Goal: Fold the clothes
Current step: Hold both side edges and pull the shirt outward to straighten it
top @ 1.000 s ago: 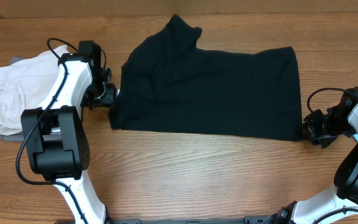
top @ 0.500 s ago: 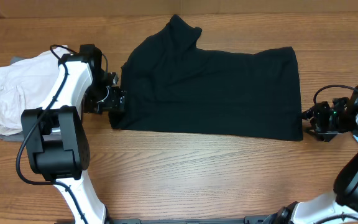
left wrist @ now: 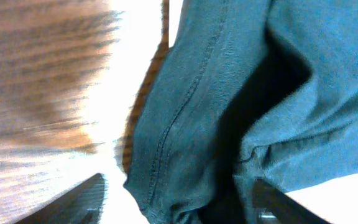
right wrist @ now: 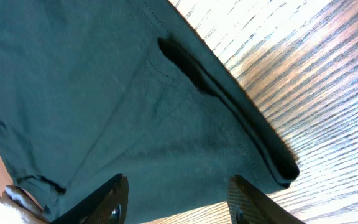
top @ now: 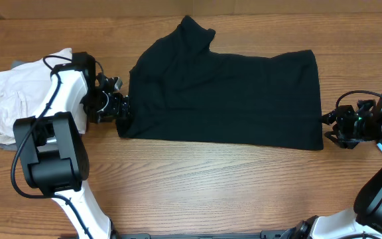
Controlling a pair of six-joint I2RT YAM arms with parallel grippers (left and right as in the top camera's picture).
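The black T-shirt (top: pixel 224 93) lies partly folded across the middle of the wooden table, one sleeve pointing to the far edge. My left gripper (top: pixel 120 109) is open at the shirt's lower left corner. In the left wrist view that hemmed corner (left wrist: pixel 185 124) sits between my spread fingers (left wrist: pixel 179 202). My right gripper (top: pixel 329 129) is open near the shirt's lower right corner. In the right wrist view that folded corner (right wrist: pixel 166 112) lies to the right of my fingers (right wrist: pixel 179 193). The neck label is hidden.
A folded off-white pocketed garment (top: pixel 12 93) lies at the table's left edge, just behind my left arm. Bare wood runs along the front of the table (top: pixel 217 186).
My left arm has swung its wrist left and its gripper now meets the shirt's left corner. My right gripper has lifted away from the shirt's right corner. The shirt has not moved.
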